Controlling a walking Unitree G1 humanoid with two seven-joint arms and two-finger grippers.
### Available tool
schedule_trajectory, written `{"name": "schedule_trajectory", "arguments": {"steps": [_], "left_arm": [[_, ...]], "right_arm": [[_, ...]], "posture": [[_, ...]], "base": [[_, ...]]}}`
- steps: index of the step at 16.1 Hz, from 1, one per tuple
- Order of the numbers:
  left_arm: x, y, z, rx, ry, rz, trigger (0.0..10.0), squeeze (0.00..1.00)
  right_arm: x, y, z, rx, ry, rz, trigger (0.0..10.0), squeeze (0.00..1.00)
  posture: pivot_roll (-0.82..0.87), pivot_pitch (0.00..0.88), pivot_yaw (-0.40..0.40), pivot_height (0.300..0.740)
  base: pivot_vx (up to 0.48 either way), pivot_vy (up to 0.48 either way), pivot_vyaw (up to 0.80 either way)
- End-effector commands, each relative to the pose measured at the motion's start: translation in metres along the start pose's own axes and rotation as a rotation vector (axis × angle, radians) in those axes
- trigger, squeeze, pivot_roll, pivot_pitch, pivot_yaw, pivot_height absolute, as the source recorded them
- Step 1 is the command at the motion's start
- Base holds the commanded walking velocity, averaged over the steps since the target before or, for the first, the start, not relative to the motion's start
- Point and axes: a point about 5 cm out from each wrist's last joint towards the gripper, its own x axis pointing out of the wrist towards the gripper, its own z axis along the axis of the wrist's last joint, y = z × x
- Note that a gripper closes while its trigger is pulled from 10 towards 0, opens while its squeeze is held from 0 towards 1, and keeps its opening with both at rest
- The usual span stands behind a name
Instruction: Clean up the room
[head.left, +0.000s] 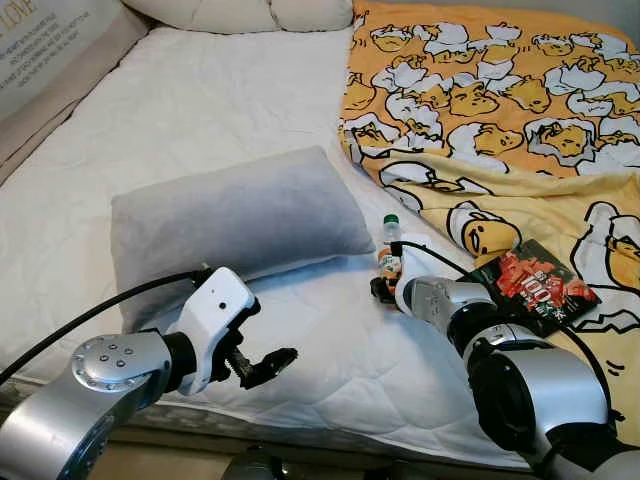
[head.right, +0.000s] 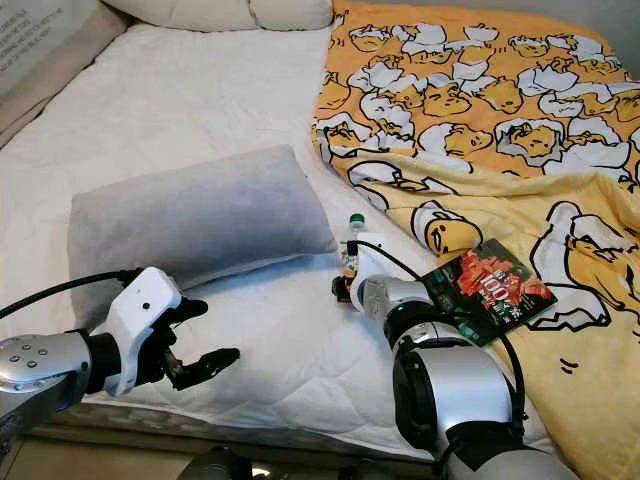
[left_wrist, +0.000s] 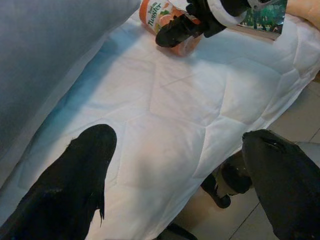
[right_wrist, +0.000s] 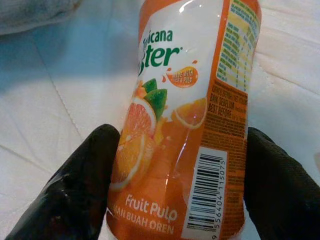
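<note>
pillow (head.left: 235, 222) on mattress (head.left: 200, 100) left of bottle (head.left: 390, 248), bottle on its side between pillow and blanket (head.left: 500, 110), book (head.left: 533, 283) on blanket right of bottle, right gripper (head.left: 385, 290) around bottle base, left gripper (head.left: 262, 365) over mattress front edge

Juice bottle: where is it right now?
The juice bottle lies on the white mattress between the right hand's fingers, just off the grey pillow's corner, with the yellow blanket to its right.
</note>
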Motion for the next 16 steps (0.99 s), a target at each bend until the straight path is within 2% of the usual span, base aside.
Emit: {"name": "schedule_trajectory", "arguments": {"steps": [1,7,9,11,12,14,16], "left_arm": [[-0.003,0.000,0.001,0.006,-0.001,0.008,10.0,0.84],[0.006,0.001,0.002,-0.005,-0.012,0.014,10.0,0.85],[0.011,0.003,0.000,-0.026,-0.032,0.048,10.0,0.85],[0.018,0.007,-0.001,-0.038,-0.055,0.097,10.0,0.85],[0.021,0.009,0.000,-0.055,-0.080,0.128,10.0,0.85],[0.024,0.017,0.003,-0.079,-0.125,0.219,10.0,0.85],[0.027,0.021,0.005,-0.077,-0.166,0.261,10.0,0.85]], "right_arm": [[0.001,-0.002,-0.005,0.019,0.010,-0.002,0.0,0.00],[0.001,-0.008,-0.006,0.104,-0.005,-0.002,0.0,0.00],[0.000,-0.016,-0.001,0.143,-0.052,-0.005,0.0,0.00],[-0.002,-0.024,0.006,0.228,-0.106,0.012,0.0,0.00],[-0.004,-0.028,0.012,0.268,-0.168,0.027,0.0,0.00],[-0.010,-0.036,0.022,0.257,-0.287,0.074,0.0,0.00],[-0.024,-0.040,0.030,0.324,-0.421,0.133,0.0,0.00]], "posture": [[0.28,0.121,0.011,0.740],[0.25,0.070,0.011,0.740],[0.21,0.024,0.005,0.740],[0.19,0.000,0.001,0.740],[0.17,0.000,-0.002,0.740],[0.13,0.000,-0.001,0.740],[0.10,0.000,0.009,0.740]], "base": [[0.000,0.000,0.00],[0.000,0.000,0.00],[0.000,0.000,0.00],[0.000,0.000,0.00],[0.000,0.000,0.00],[0.000,0.000,0.00],[0.000,0.000,0.00]]}}
